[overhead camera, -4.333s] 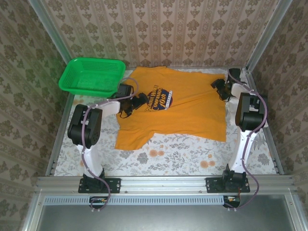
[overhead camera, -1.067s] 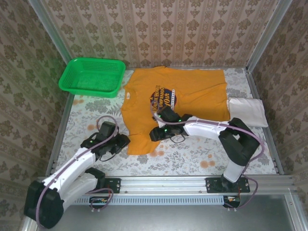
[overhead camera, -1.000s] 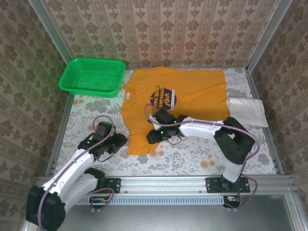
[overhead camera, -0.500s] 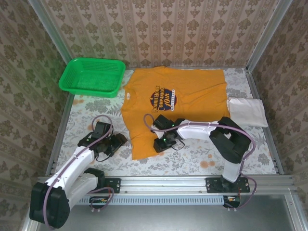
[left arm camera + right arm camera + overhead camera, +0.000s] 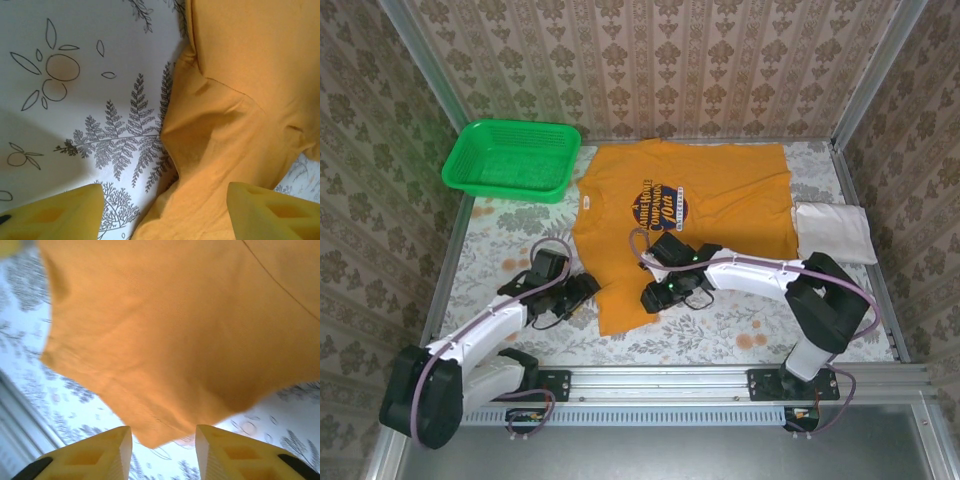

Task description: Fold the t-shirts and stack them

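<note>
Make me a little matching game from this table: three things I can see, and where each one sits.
Things:
1. green basket
2. orange t-shirt
3. white t-shirt

Places:
A. folded, by the right edge of the table
B. far left corner
C. spread out in the middle

Pairs: 1-B, 2-C, 3-A.

Bare tablecloth [image 5: 495,235] left of orange t-shirt [image 5: 720,195] passable; green basket [image 5: 510,160] blocks far-left corner; white t-shirt [image 5: 833,232] fills right edge.

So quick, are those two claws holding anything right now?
Left gripper: open, holding nothing.
Right gripper: open, holding nothing, above the shirt.
</note>
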`<state>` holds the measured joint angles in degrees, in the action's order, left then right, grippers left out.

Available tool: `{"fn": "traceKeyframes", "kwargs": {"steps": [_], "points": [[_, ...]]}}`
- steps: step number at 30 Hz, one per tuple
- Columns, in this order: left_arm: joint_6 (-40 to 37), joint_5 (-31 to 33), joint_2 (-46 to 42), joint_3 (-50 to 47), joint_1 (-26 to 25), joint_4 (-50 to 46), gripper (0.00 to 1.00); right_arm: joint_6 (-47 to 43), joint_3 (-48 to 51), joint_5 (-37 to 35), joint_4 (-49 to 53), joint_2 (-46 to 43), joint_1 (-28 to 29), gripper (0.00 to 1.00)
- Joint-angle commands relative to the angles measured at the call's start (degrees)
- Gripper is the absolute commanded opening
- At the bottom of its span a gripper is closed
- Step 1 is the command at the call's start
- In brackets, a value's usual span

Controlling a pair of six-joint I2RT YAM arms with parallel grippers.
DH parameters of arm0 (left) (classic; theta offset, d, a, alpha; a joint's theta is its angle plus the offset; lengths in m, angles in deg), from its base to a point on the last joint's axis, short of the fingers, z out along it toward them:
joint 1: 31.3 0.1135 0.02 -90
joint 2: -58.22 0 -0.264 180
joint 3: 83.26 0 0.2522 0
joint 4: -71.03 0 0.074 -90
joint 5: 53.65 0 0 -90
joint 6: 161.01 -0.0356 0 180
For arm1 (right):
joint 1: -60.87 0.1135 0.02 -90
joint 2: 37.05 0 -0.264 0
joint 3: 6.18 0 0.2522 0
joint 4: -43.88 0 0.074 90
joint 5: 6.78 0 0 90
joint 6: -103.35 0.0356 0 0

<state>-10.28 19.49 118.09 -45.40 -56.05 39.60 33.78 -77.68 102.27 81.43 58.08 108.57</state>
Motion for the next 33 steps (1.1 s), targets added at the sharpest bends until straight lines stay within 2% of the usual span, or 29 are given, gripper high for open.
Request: {"fn": "traceKeyframes", "kwargs": {"steps": [1,4,8,16,21,26,33], "points": [[-0.07,0.33,0.84,-0.83,3.19,3.96,0.56,-1.87,-1.53,3.72,-4.55,2.24,1.75,0.32],[-2.40,-1.32,3.56,1.66,6.31,3.46,0.52,-1.17,-4.60,5.91,-3.97,7.05,2.27,0.25],[-3.76,-1.06,5.85,3.80,6.65,3.08,0.49,-0.87,-6.94,7.93,-0.42,10.93,3.63,0.18],[-4.99,-2.56,10.30,4.38,6.74,5.59,0.49,1.20,-1.77,-2.87,6.60,10.01,2.05,0.14],[-6.28,-2.65,12.83,5.85,6.74,5.59,0.46,1.90,-0.54,-5.62,8.03,8.18,0.50,0.14],[-4.46,-3.83,14.09,6.05,5.91,7.10,0.42,1.11,0.13,-4.45,4.82,4.82,0.12,0.14],[1.77,-0.82,11.24,4.95,-1.78,6.32,0.42,2.99,2.59,3.05,-3.61,-1.43,-1.39,0.25]]}}
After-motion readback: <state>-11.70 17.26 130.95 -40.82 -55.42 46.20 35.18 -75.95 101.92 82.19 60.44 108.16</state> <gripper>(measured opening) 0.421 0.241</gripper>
